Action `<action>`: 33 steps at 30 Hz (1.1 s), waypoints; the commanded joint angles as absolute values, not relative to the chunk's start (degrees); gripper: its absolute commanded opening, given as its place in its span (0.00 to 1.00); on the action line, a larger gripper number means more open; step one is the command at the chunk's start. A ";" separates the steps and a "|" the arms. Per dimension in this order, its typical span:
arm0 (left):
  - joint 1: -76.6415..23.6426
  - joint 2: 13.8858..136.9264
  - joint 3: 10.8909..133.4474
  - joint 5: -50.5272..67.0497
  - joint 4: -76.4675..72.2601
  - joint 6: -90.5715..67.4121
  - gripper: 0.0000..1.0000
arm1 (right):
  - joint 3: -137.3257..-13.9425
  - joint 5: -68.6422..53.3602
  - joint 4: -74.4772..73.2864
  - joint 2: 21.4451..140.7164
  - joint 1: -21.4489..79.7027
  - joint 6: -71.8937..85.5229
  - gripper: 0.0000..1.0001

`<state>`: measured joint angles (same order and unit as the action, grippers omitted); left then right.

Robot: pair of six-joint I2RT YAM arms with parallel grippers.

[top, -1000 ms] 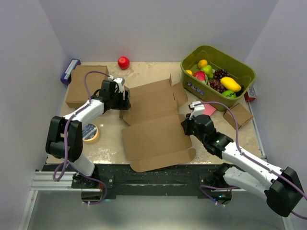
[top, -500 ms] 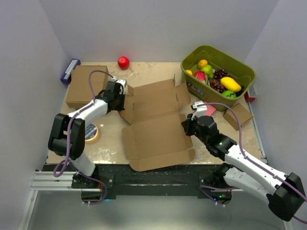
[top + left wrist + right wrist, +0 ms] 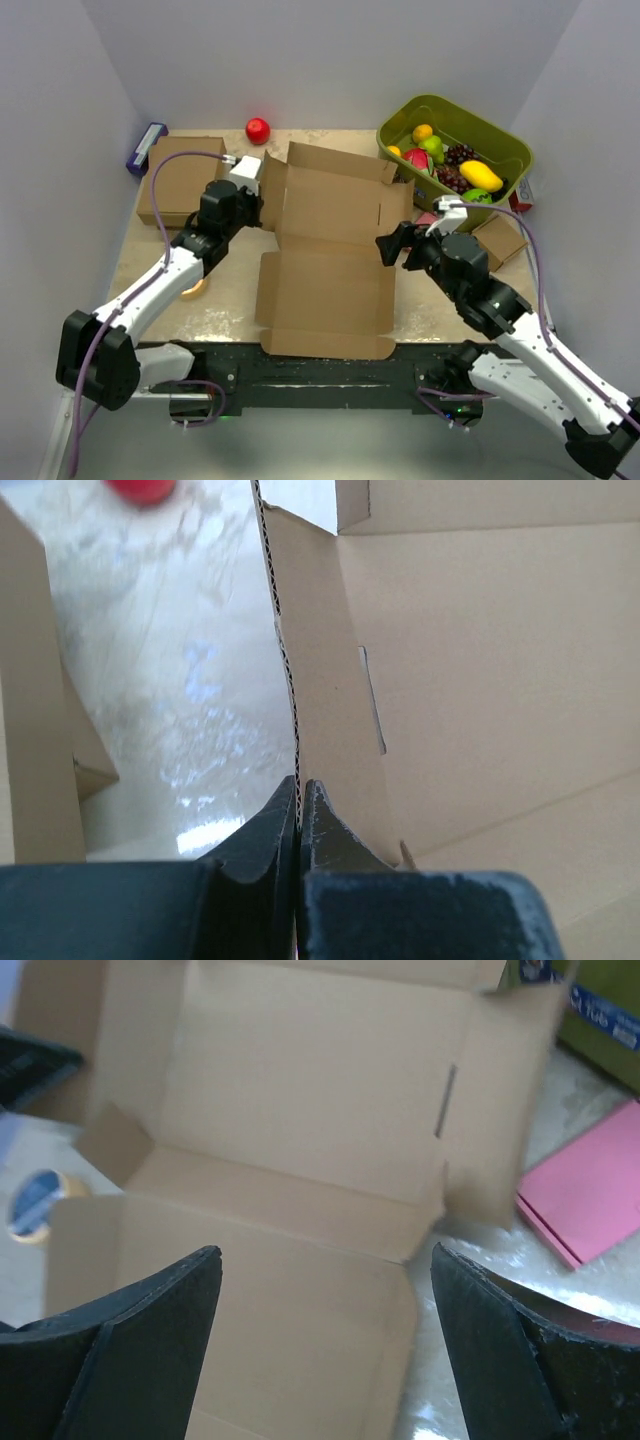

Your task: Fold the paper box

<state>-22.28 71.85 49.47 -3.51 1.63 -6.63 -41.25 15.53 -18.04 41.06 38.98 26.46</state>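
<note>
left pincer (image 3: 299, 790) pinches paper box (image 3: 330, 290) flap; right pincer (image 3: 325, 1260) agape

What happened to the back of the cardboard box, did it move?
Yes. The back panel of the paper box lay flat a second ago; now it stands raised, top edge closer to the green bin, left gripper shut on its side flap.
</note>
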 commanded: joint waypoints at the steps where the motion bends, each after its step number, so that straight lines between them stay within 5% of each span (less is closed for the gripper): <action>1: -24.52 67.86 47.03 -2.73 -4.57 -2.03 0.00 | -46.13 14.94 -17.93 40.86 39.11 32.51 0.89; 7: -24.96 63.72 45.18 0.17 -6.77 -0.62 0.00 | -53.33 23.29 -17.41 48.86 38.94 29.02 0.97; 13: -25.05 61.44 44.48 5.10 -7.47 -0.26 0.00 | -61.59 18.21 -13.54 59.83 38.50 25.83 0.99; 33: -26.10 49.84 37.53 20.21 -12.83 12.30 0.00 | -48.52 2.11 17.39 63.20 30.51 72.68 0.99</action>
<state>-25.54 51.57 38.74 14.68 -10.31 8.69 -51.42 4.36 8.84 63.77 32.88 62.33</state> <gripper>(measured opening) 0.028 0.986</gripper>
